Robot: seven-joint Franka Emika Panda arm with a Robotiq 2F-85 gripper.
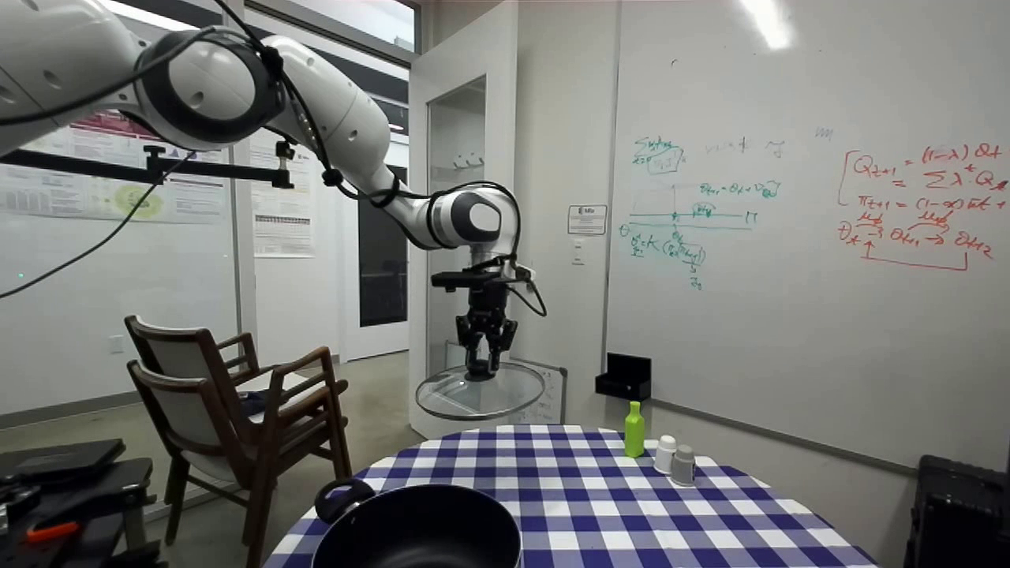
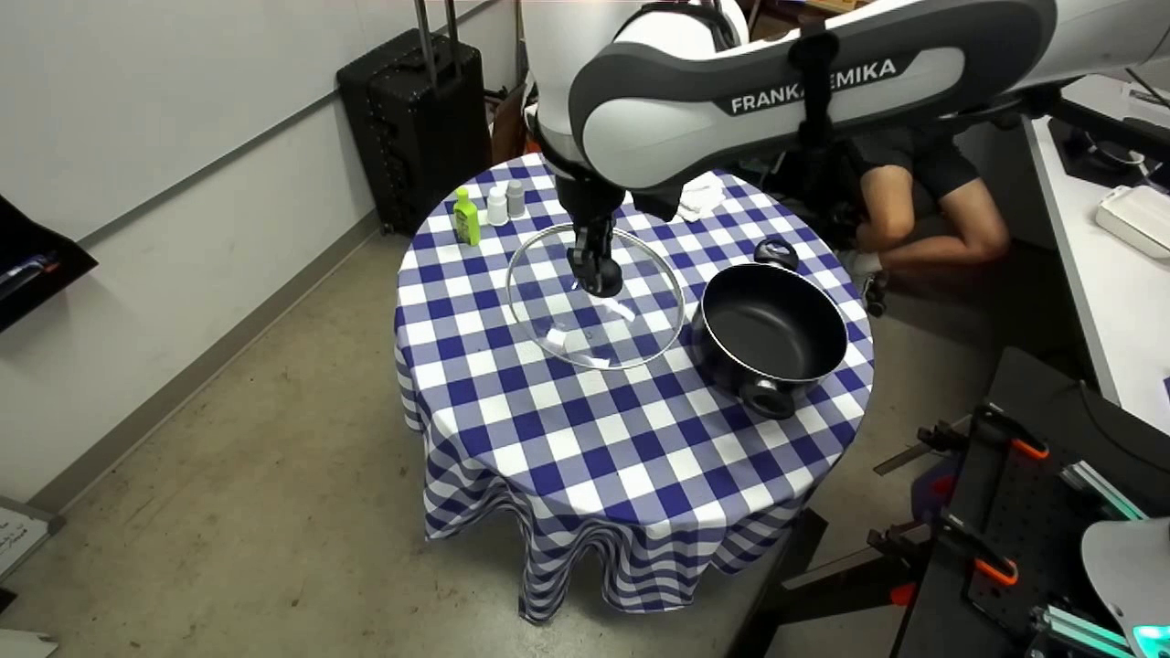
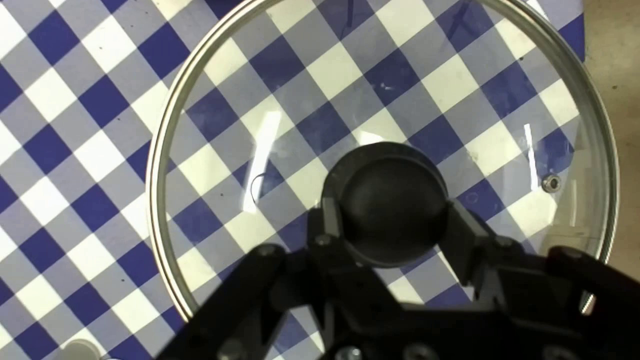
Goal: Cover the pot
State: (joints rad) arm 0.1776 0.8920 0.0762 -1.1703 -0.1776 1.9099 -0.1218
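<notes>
The pot (image 1: 418,530) is wide, round and black with two side handles. It stands uncovered on the checked table; its inside shows empty in an exterior view (image 2: 772,320). It is out of the wrist view. The round glass lid (image 1: 517,392) has a metal rim and a dark knob (image 3: 392,197). My gripper (image 1: 483,364) points down and is shut on the knob, one finger on each side. The lid hangs in the air above the table, beside the pot and apart from it. The lid also shows in an exterior view (image 2: 585,334).
A green bottle (image 1: 634,432), a white shaker (image 1: 665,455) and a grey shaker (image 1: 683,465) stand near the table edge by the whiteboard wall. A white cloth (image 2: 702,196) lies on the table (image 2: 585,439). A person (image 2: 941,201) sits close by. Chairs (image 1: 237,410) stand beyond the table.
</notes>
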